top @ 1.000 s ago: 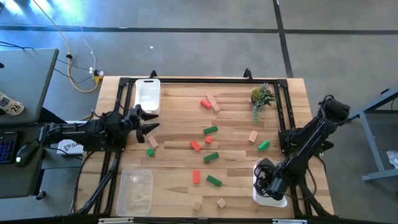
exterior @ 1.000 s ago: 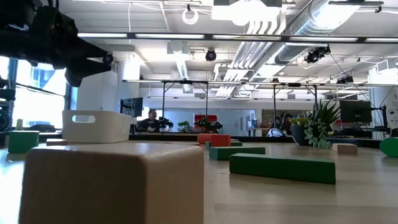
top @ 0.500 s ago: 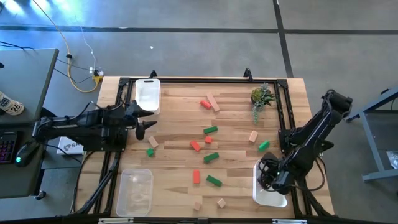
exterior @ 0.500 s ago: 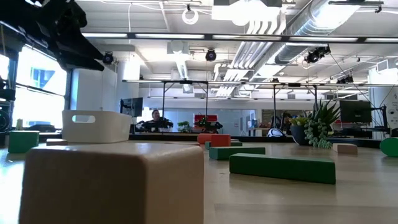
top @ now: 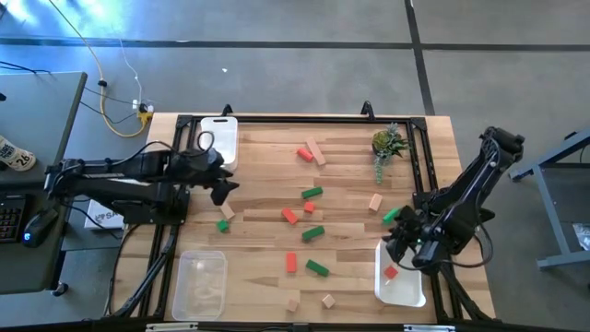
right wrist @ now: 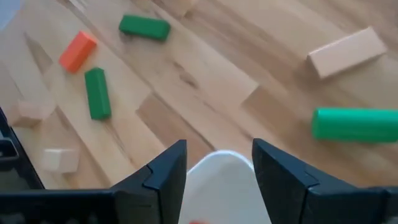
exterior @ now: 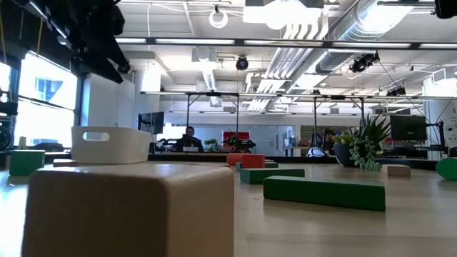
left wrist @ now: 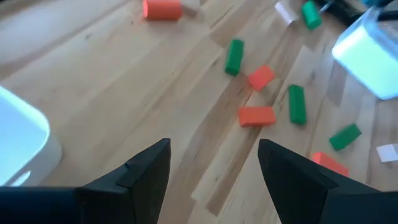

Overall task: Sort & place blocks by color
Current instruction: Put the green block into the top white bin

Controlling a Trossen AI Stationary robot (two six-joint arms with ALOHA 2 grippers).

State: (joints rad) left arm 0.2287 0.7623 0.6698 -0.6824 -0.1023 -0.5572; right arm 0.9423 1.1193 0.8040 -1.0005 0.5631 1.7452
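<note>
Red, green and tan blocks lie scattered flat on the wooden table, among them a green bar (top: 312, 193), a red one (top: 289, 216) and a tan one (top: 375, 202). One red block (top: 391, 272) lies in the white tray (top: 412, 293) at the near right. My right gripper (right wrist: 219, 155) hangs open above that tray's far rim (right wrist: 221, 163), touching nothing; the high view shows this gripper (top: 396, 242) there too. My left gripper (left wrist: 214, 168) is open and empty, raised over the table's left side; in the high view this gripper (top: 222, 190) is beside a green block (top: 222, 224) and a tan block (top: 226, 211).
Another white tray (top: 218, 140) stands at the far left and a clear tray (top: 200, 284) at the near left. A small potted plant (top: 387, 145) is at the far right. A dark frame (top: 277, 118) runs round the table's edges.
My right gripper has risen from the near-right white tray and drawn toward the far edge; a red block now shows lying in that tray. My left gripper has tipped from near level to pointing slantwise down at the table.
</note>
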